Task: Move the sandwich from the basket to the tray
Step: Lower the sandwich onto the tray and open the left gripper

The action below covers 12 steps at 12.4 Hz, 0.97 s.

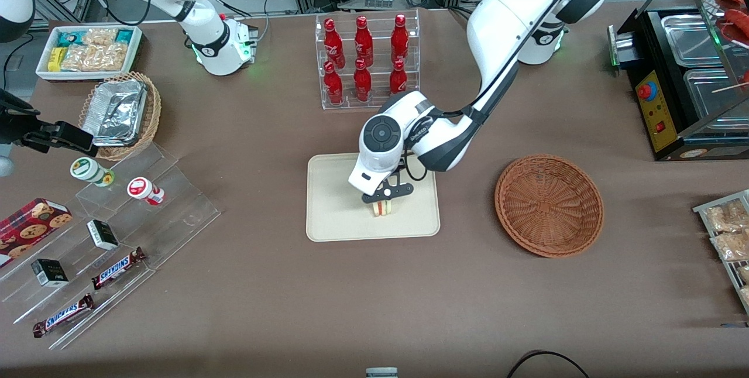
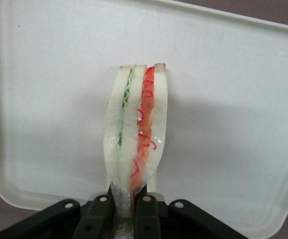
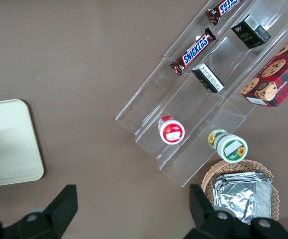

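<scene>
Cream-beige tray (image 1: pixel 333 208) at frame centre carries the claw (image 1: pixel 383 202), clenched on the sandwich (image 1: pixel 382 208), whose white bread with green and red layers stands on edge over the tray's surface. Woven reddish-brown basket (image 1: pixel 549 205) sits apart on the brown bench (image 1: pixel 374 308), toward the working arm's end.

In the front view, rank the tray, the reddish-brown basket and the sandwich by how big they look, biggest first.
1. Tray, largest.
2. Basket, somewhat smaller.
3. Sandwich, by far the smallest, held in the gripper over the tray and partly hidden by it.
</scene>
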Available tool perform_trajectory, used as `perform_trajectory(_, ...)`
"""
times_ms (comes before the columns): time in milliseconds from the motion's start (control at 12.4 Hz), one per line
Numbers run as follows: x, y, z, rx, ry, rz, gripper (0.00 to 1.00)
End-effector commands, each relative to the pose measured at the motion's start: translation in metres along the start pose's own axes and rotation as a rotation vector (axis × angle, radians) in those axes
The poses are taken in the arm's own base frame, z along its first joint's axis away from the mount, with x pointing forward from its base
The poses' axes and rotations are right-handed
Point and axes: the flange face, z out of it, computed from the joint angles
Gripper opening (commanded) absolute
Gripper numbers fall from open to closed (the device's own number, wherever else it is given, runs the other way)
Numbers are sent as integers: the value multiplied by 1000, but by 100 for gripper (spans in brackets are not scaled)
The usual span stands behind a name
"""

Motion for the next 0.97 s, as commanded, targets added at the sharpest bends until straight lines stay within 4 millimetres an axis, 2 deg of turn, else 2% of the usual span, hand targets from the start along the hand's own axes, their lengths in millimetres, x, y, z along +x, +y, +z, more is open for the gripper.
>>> perform_trajectory(0,4,9,4,9,26,-23,0)
perform_trajectory(242,5,9,8,12,22,-40,3)
perform_trajectory(322,5,9,8,10,22,-41,43)
perform_trajectory(403,5,9,8,11,23,-37,99)
perform_trajectory(644,4,9,-3,6,27,-38,100)
perform_trajectory(805,6,9,-22,6,33,-40,100)
perform_trajectory(886,8,8,-38,6,35,-41,100)
